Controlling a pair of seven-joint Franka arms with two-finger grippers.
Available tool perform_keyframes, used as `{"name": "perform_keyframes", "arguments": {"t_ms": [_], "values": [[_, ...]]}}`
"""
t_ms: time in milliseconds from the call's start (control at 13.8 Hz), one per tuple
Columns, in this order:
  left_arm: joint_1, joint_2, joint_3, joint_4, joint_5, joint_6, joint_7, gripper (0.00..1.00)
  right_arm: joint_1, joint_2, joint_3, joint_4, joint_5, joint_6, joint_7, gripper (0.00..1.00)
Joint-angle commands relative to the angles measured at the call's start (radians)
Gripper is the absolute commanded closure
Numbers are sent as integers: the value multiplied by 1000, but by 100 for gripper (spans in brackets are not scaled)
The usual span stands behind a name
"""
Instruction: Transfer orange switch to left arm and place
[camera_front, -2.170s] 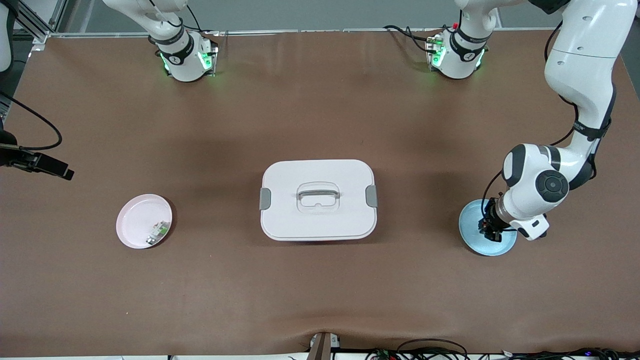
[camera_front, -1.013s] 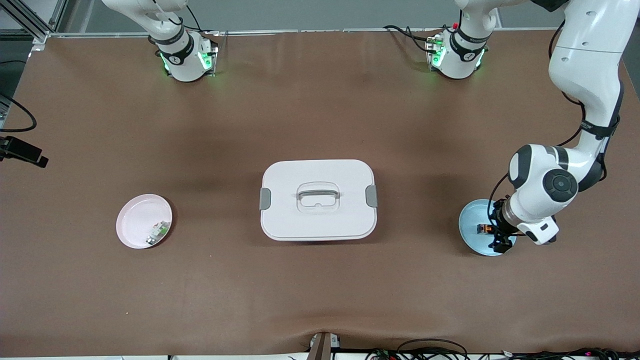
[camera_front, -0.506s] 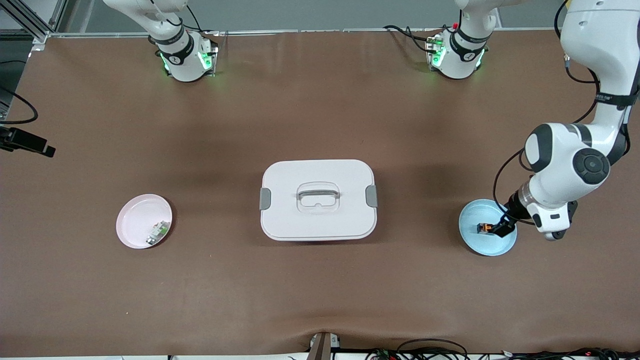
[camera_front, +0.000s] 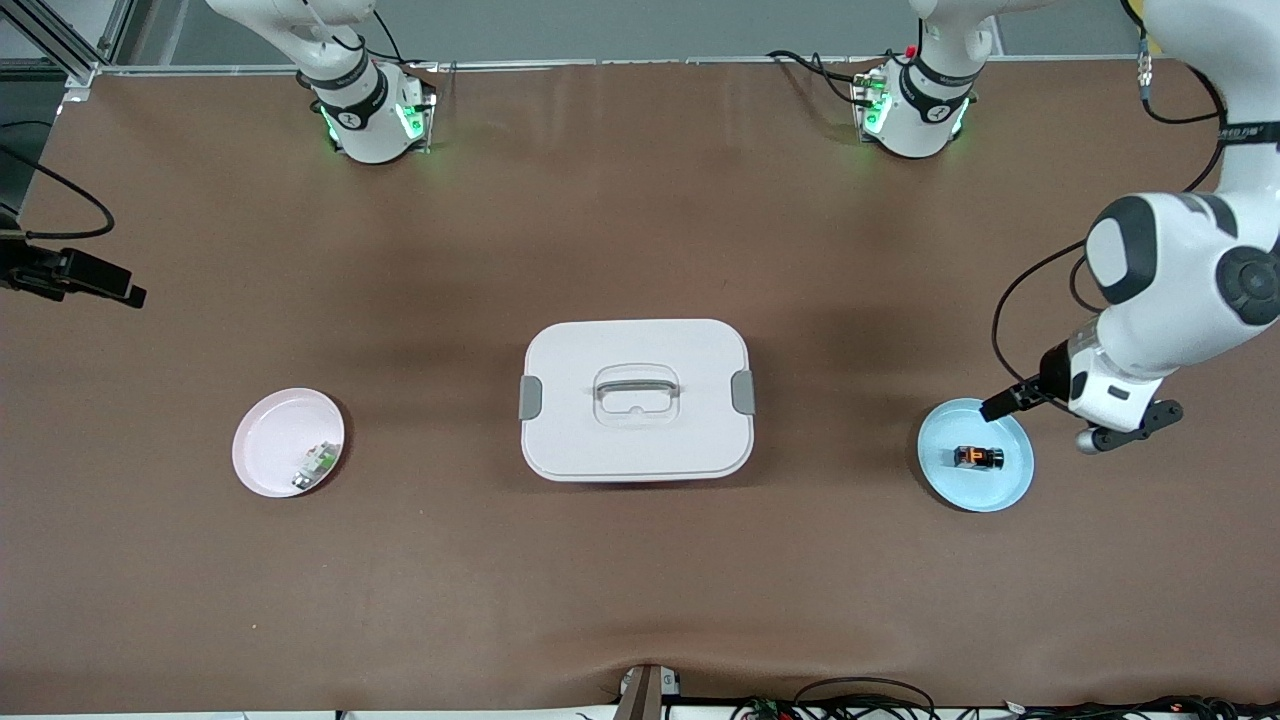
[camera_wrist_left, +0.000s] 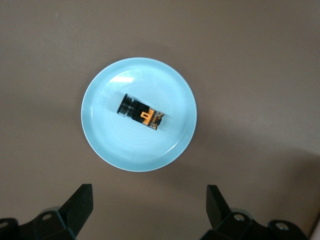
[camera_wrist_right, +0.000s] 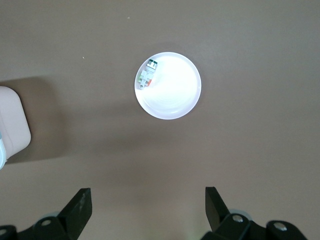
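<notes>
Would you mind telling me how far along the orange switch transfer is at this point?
It looks essentially done: the small black orange-faced switch lies on the round light-blue plate at the left arm's end, past the large white lidded box. Nothing is in hand: the left gripper hangs open above the plate, and the right gripper is open at the table's left edge, away from the pink plate. Only parking the arms seems left.
</notes>
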Motion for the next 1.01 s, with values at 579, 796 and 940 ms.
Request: {"name": "perform_keyframes", "arguments": {"t_ms": [579, 796, 940], "values": [[-1, -248, -8, 91, -9, -181, 124, 0, 6, -64, 18, -75, -34, 34, -16, 0], [5, -262, -1, 134, -9, -284, 193, 0, 6, -64, 16, -76, -32, 35, -16, 0], [6, -294, 1, 131, -9, -330, 196, 0, 2, -74, 15, -97, -32, 46, -16, 0]]}}
